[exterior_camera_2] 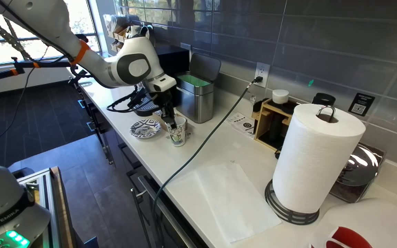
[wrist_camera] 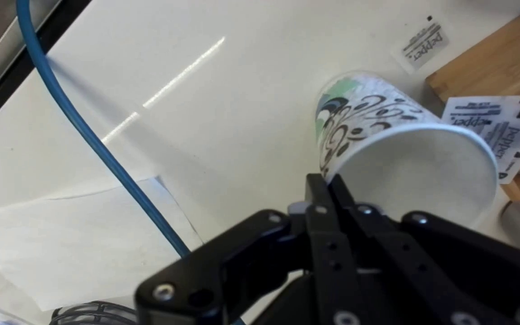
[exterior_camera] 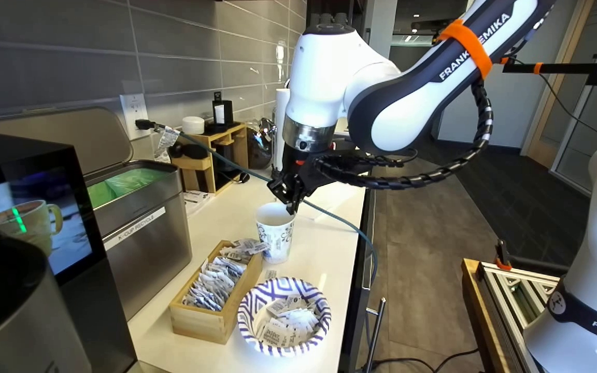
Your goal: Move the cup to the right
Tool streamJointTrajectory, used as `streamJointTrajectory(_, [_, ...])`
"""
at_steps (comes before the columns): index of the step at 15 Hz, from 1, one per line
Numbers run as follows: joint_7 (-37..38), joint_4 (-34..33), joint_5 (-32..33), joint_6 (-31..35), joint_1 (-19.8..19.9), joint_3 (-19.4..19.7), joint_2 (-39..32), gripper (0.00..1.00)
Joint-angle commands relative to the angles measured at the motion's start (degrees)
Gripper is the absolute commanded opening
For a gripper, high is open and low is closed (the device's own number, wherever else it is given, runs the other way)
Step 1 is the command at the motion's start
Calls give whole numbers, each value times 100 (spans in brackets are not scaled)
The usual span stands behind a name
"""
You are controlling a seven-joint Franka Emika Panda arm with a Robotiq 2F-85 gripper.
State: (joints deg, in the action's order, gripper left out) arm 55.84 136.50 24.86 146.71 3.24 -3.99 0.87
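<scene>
The cup (exterior_camera: 276,239) is a white tapered paper cup with a dark swirl pattern and some green on its side. It is upright at the counter, also seen in an exterior view (exterior_camera_2: 178,137), beside the wooden packet box. Its base touches the counter. In the wrist view the cup (wrist_camera: 368,113) shows its open, empty mouth. My gripper (wrist_camera: 331,179) is shut on the cup's rim, one finger inside and one outside. The gripper also shows in both exterior views (exterior_camera: 292,208) (exterior_camera_2: 173,126), pointing down at the rim.
A blue-patterned bowl (exterior_camera: 244,316) with packets and a wooden packet box (exterior_camera: 200,324) stand near the cup. A blue cable (exterior_camera_2: 203,143) crosses the counter. A paper sheet (exterior_camera_2: 233,199), a paper towel roll (exterior_camera_2: 315,162) and a steel bin (exterior_camera_2: 202,105) are also there.
</scene>
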Motion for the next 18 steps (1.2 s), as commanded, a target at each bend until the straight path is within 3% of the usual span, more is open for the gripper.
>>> streamJointTrajectory(1, [-766,59,-609,-201,-29,251,478,1])
streamJointTrajectory(4, [-1374,115,-891,-464,179,546,1044,1])
streamJointTrajectory(8, [-2075,-68,-1613,-1368,493,935,1593,1])
streamJointTrajectory(10, [-2011,-247,-1848,-1759,677,1007,1687,1])
streamJointTrajectory(14, [-1081,-587,-2280,-1817,824,839,1473,1])
streamJointTrajectory(15, [-1444,-384,-2056,-1689,853,897,1652,4])
streamJointTrajectory(18, [-1193,-486,-2150,-1690,825,843,1556,4])
